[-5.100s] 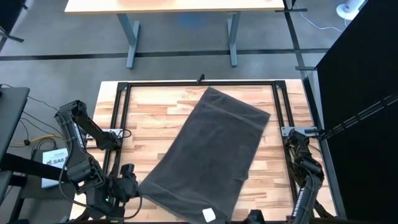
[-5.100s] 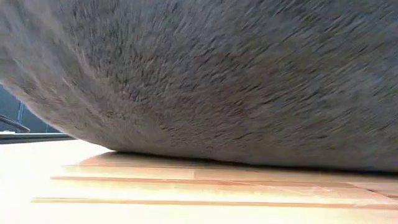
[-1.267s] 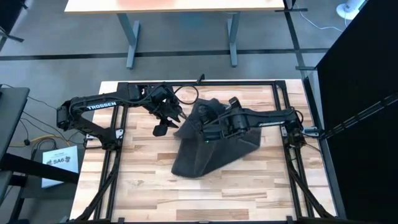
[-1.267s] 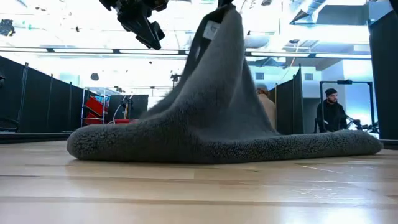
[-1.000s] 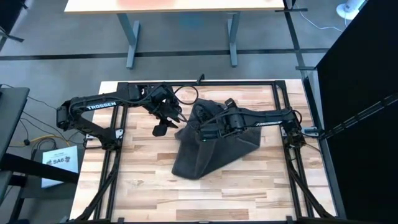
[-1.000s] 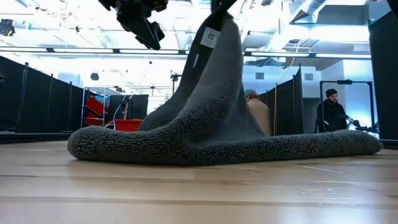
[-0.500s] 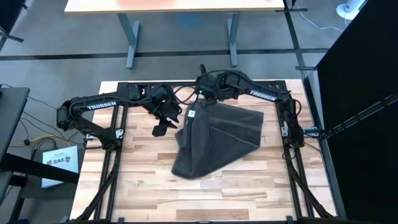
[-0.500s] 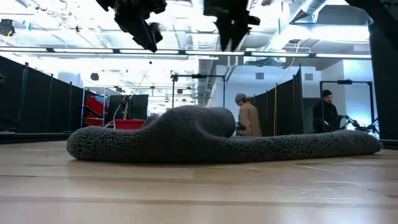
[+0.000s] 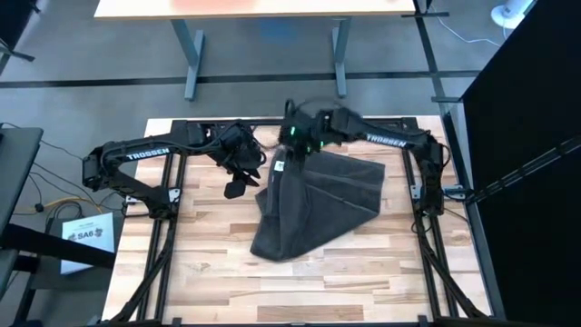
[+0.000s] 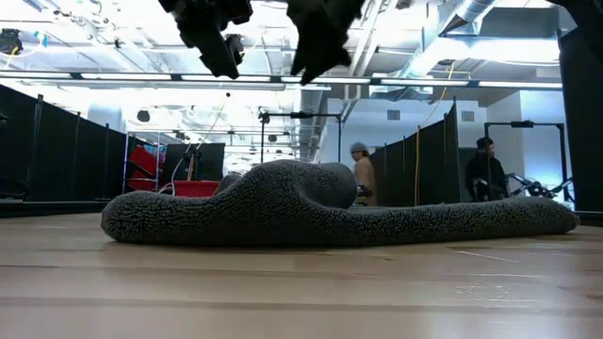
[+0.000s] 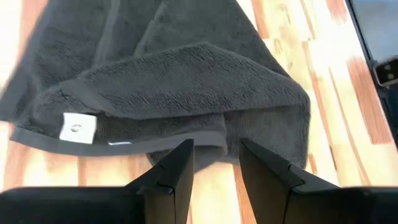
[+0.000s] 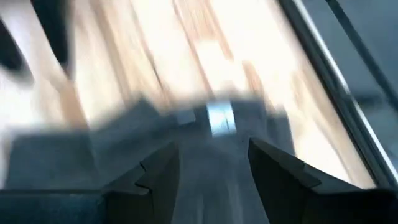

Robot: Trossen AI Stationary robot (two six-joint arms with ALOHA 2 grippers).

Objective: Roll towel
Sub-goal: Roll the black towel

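Observation:
The dark grey towel (image 9: 318, 204) lies on the wooden table, folded over itself into a rough wedge. Its white tag (image 9: 280, 166) faces up at the far left corner. In the low view the towel (image 10: 311, 202) is a low heap, humped at the middle. My left gripper (image 9: 237, 183) hangs open above the table just left of the towel, and its wrist view shows the tag (image 11: 78, 127) beyond the fingers. My right gripper (image 9: 292, 143) hovers open above the towel's far left corner, clear of the cloth. Both grippers show high in the low view, the left gripper (image 10: 219, 42) and the right gripper (image 10: 320, 42).
A black metal frame (image 9: 272, 122) runs along the table's far edge and down both sides. Bare wood (image 9: 300, 286) lies between the towel and the near edge. Beyond the table, people (image 10: 361, 174) stand among dark partitions.
My right gripper held the towel's tag corner lifted high, then let go and went toward the far edge and a little left. The lifted part has fallen and lies folded over the rest, which stayed in place.

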